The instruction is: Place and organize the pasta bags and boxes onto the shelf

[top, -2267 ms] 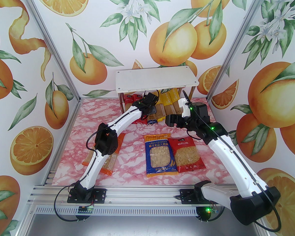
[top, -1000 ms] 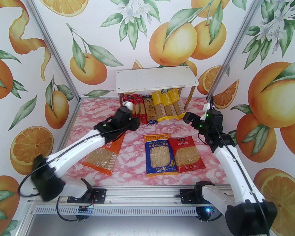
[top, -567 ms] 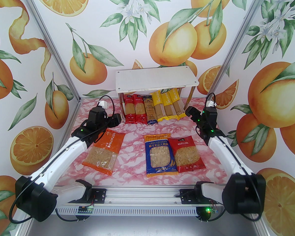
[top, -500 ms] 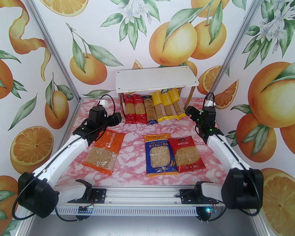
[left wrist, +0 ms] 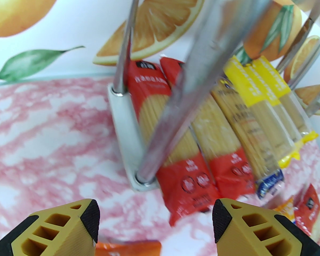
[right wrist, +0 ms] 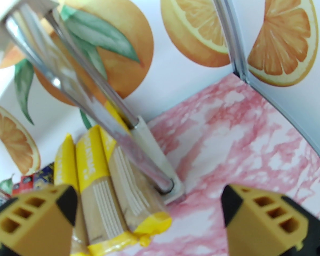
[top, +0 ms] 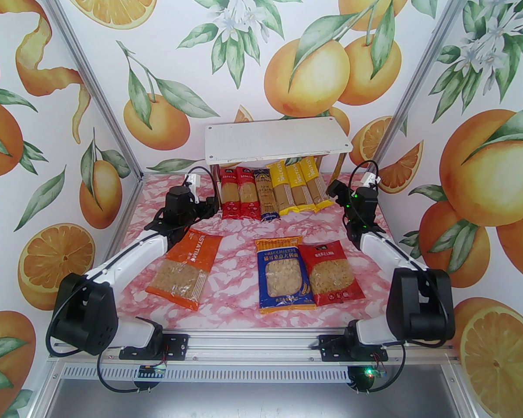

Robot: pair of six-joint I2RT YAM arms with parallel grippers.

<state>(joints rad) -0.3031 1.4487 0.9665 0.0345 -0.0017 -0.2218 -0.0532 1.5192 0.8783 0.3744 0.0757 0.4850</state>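
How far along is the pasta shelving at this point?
Done: six long spaghetti packs lie side by side on the lower board of the shelf. In hand: nothing; the left arm's fingers and right arm's fingers stand open, empty. Left: the orange bag, blue bag and red bag lie on the table.

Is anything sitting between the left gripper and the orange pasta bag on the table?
Nothing visible does. The left gripper hangs open by the left legs of the shelf; the orange bag lies flat close beside it, uncovered.
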